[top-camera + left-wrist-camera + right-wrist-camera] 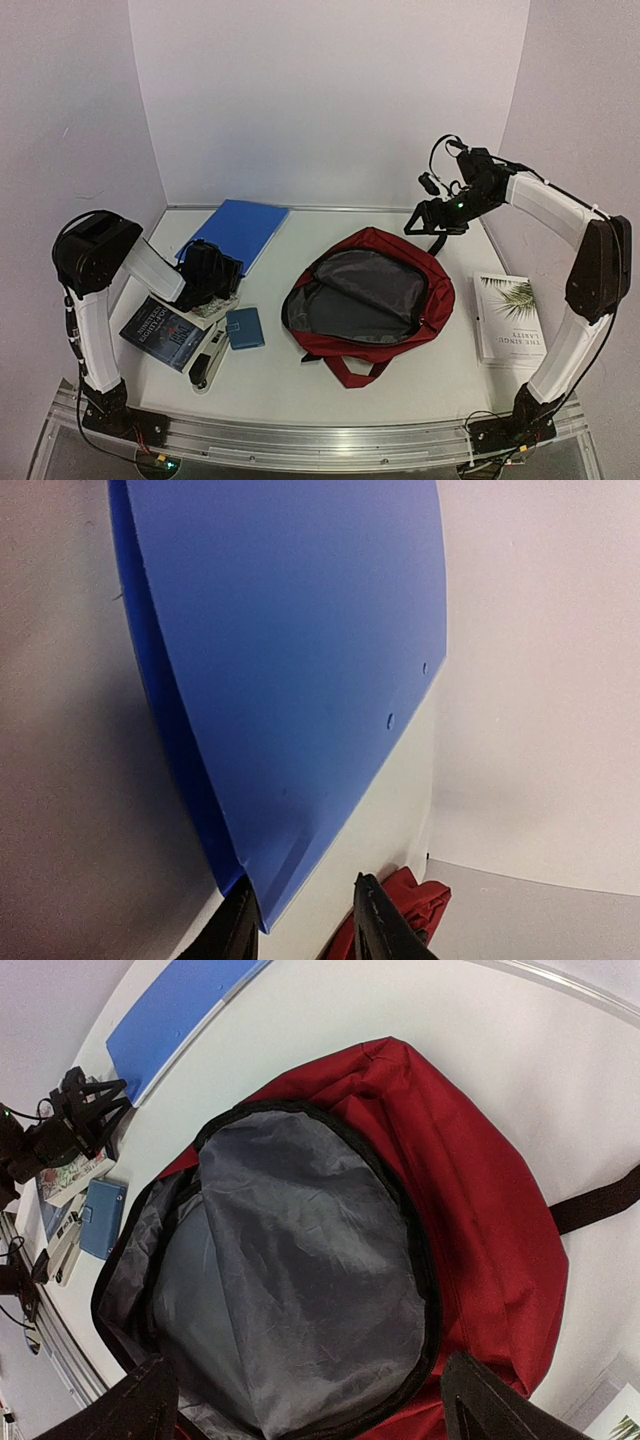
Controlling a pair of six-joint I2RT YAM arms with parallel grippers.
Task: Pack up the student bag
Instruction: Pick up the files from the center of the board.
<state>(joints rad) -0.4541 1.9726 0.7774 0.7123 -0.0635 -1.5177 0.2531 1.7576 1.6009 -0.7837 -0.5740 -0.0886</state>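
The student bag [372, 300] lies in the middle of the table, dark red, zipped open, its grey lining [300, 1260] showing. A black strap [595, 1205] trails from its far side. My right gripper [438, 216] hangs above the bag's far end; in the right wrist view its jaws [315, 1410] stand wide open and empty over the opening. My left gripper [210, 272] is at the near corner of a blue folder [236, 232]. In the left wrist view the folder [290, 660] takes up about a third of the frame and its corner lies between the open fingers [240, 932], close to the left one.
A white book [510, 318] lies right of the bag. At the left lie a dark book [160, 332], a small blue notebook [245, 327], a stapler [207, 366] and a printed booklet [216, 305]. White walls close in the back and both sides.
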